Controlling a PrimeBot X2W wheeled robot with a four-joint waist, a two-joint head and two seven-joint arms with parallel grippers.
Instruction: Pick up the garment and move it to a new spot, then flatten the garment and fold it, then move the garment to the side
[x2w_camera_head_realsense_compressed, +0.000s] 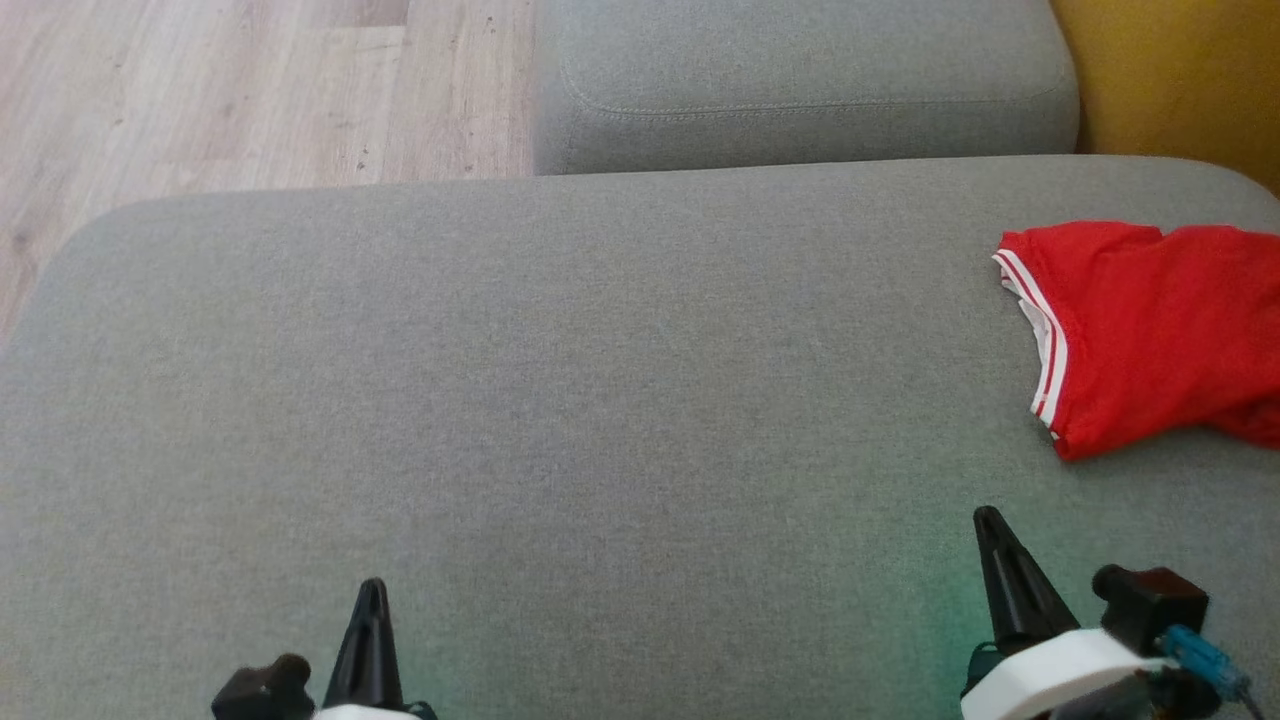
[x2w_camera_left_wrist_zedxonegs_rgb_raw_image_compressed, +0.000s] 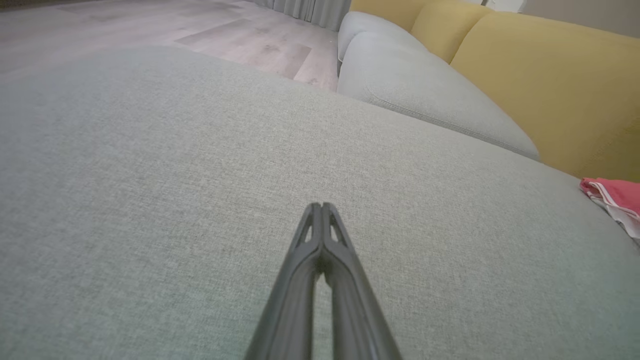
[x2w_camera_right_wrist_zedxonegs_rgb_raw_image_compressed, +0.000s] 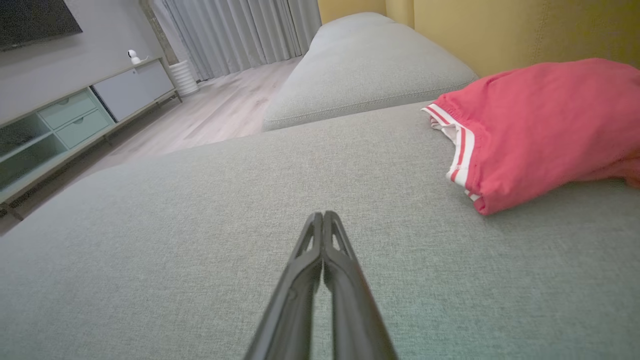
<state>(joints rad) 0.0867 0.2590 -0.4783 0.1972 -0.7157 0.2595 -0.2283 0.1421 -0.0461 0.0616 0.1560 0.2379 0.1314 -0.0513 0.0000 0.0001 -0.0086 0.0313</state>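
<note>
The garment (x2w_camera_head_realsense_compressed: 1150, 330) is red with white-striped trim and lies bunched at the far right of the grey sofa cushion (x2w_camera_head_realsense_compressed: 560, 400). In the right wrist view the garment (x2w_camera_right_wrist_zedxonegs_rgb_raw_image_compressed: 540, 130) sits ahead and to the right of my right gripper (x2w_camera_right_wrist_zedxonegs_rgb_raw_image_compressed: 322, 216), whose fingers are pressed together with nothing between them. In the head view the right gripper (x2w_camera_head_realsense_compressed: 990, 520) hovers at the lower right, well short of the cloth. My left gripper (x2w_camera_head_realsense_compressed: 372, 590) is at the lower left, also shut and empty. From the left wrist, the left gripper (x2w_camera_left_wrist_zedxonegs_rgb_raw_image_compressed: 320, 206) points over bare cushion, and a corner of the garment (x2w_camera_left_wrist_zedxonegs_rgb_raw_image_compressed: 617, 200) shows at the right edge.
A second grey cushion (x2w_camera_head_realsense_compressed: 800, 80) lies beyond the seat, with a yellow backrest (x2w_camera_head_realsense_compressed: 1180, 70) at the far right. Wooden floor (x2w_camera_head_realsense_compressed: 200, 90) lies past the cushion's left edge. A low cabinet (x2w_camera_right_wrist_zedxonegs_rgb_raw_image_compressed: 75, 120) and curtains (x2w_camera_right_wrist_zedxonegs_rgb_raw_image_compressed: 235, 35) stand across the room.
</note>
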